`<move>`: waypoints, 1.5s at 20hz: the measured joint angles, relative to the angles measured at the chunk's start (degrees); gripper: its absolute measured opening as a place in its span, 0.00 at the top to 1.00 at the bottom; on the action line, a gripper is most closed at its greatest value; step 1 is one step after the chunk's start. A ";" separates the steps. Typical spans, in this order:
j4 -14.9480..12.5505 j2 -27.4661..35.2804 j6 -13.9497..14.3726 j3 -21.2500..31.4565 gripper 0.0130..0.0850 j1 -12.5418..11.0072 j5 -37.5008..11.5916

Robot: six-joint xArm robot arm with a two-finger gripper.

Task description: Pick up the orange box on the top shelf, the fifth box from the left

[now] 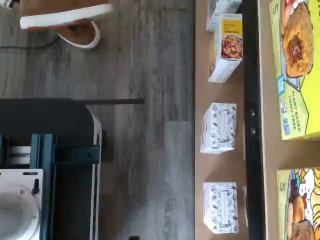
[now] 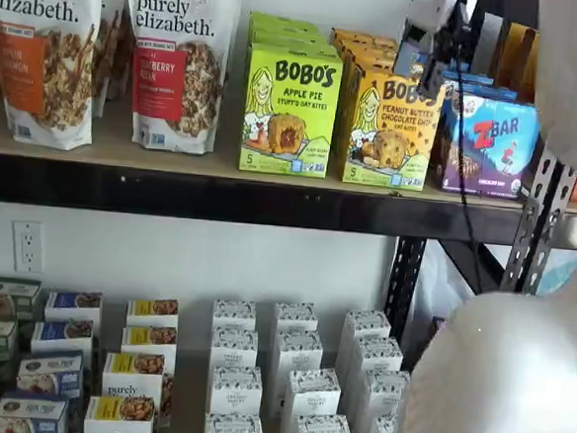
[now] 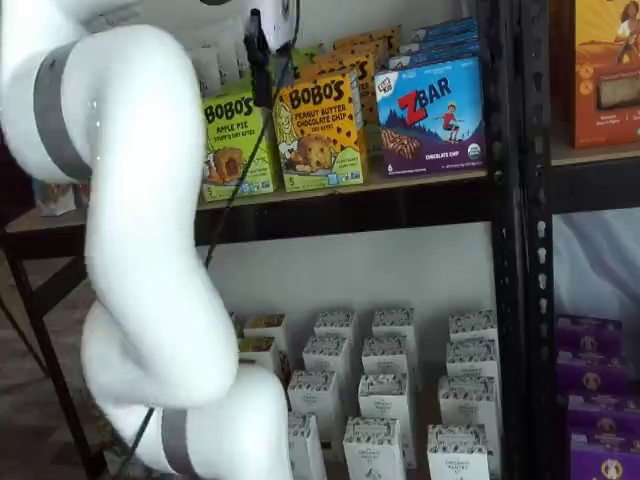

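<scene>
The white arm (image 3: 140, 250) fills much of both shelf views, standing between the cameras and the rack because it is reaching toward the top shelf. The top shelf (image 2: 223, 167) carries its stock in a front-facing row, labels outward so each can be told apart. The orange box (image 2: 392, 130) stands upright there, between the lime-green Apple Pie box (image 2: 289, 112) and the blue ZBar box (image 2: 487, 141), more of its kind lined up behind it. The pincer (image 2: 431, 43) hangs near the view's top, above and just in front of the orange box; it is partly hidden, so I cannot see a gap plainly, but its fingers probably stand apart and nothing is held. The box looks untouched.
</scene>
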 joint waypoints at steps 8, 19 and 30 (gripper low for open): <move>-0.33 -0.70 1.01 1.34 0.00 1.27 -3.22; 1.20 -1.08 0.82 2.67 0.00 0.86 -11.06; -6.74 4.85 -0.56 -3.87 0.00 1.76 -10.77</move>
